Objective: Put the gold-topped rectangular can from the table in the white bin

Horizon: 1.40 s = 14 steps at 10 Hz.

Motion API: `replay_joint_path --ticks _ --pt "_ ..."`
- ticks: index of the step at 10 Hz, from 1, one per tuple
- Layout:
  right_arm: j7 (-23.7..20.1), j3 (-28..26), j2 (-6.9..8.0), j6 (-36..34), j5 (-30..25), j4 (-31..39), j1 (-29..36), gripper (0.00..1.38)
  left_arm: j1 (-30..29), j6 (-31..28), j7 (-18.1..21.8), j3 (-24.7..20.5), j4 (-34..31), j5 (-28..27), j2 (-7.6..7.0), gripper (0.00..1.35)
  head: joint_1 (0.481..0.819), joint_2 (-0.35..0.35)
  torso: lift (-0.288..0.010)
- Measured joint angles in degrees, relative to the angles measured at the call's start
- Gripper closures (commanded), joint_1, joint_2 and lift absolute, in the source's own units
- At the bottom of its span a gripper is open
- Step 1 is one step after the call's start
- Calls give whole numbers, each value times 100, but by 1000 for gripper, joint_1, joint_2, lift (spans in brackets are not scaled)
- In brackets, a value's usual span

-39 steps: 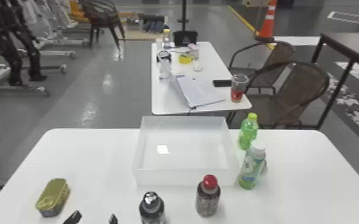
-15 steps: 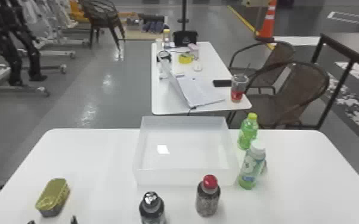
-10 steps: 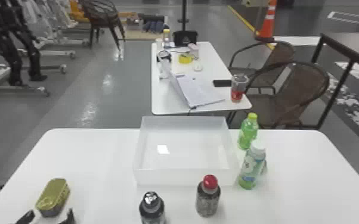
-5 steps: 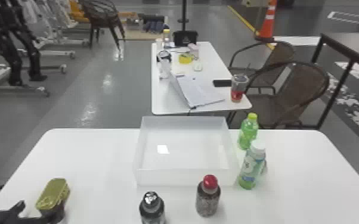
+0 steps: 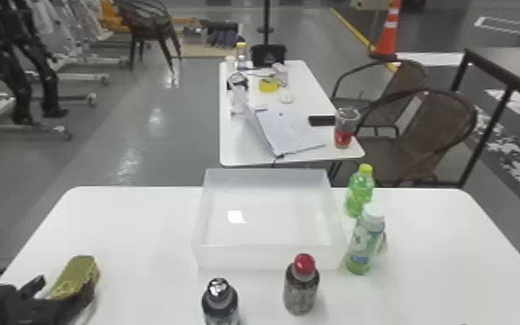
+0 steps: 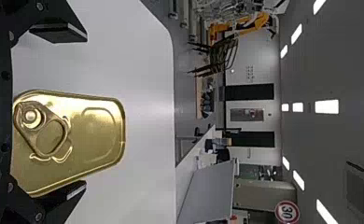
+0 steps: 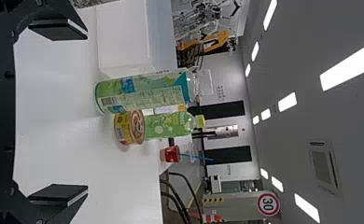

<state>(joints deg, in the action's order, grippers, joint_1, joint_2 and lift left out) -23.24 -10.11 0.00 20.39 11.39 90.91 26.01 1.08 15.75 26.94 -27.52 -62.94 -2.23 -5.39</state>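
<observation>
Left pincer (image 6: 83, 111): I'm holding it wide | gold-topped can (image 5: 75, 274): lying between my fingers, long axis pointing towards one o'clock, head view

Gold-topped rectangular can (image 6: 87, 135) between the left gripper's (image 6: 61, 114) open fingers

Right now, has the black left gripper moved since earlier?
Yes: the gripper went left, farther from the white bin, and forward to the gold-topped can.

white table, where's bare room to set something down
Bare: between the gold-topped can and the white bin, and right of the round can. Crowded: beside that can, white-capped bottle, yellow-capped bottle; before the bin, red-capped bottle, black bottle.
</observation>
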Motion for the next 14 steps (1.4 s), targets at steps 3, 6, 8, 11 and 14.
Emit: replay_joint_path --ticks 3,6,8,11,14 --pt "-17 0 0 0 15 -13 -25 133 161 -241 190 20 190 -87 -19 1082 549 0 -100" --pt "-23 0 0 0 14 -18 -26 133 195 -42 177 -13 193 -154 109 1168 549 0 -100" --pt "-28 0 0 0 20 -21 -25 133 109 105 172 92 -197 1 257 1168 549 0 -100" --pt "-29 0 0 0 21 -40 -34 133 19 -168 180 1143 -1296 779 292 1168 549 0 -100" --pt "-58 2 0 0 21 -78 -78 133 315 -743 316 2212 -1644 1505 -19 1168 549 0 -100"
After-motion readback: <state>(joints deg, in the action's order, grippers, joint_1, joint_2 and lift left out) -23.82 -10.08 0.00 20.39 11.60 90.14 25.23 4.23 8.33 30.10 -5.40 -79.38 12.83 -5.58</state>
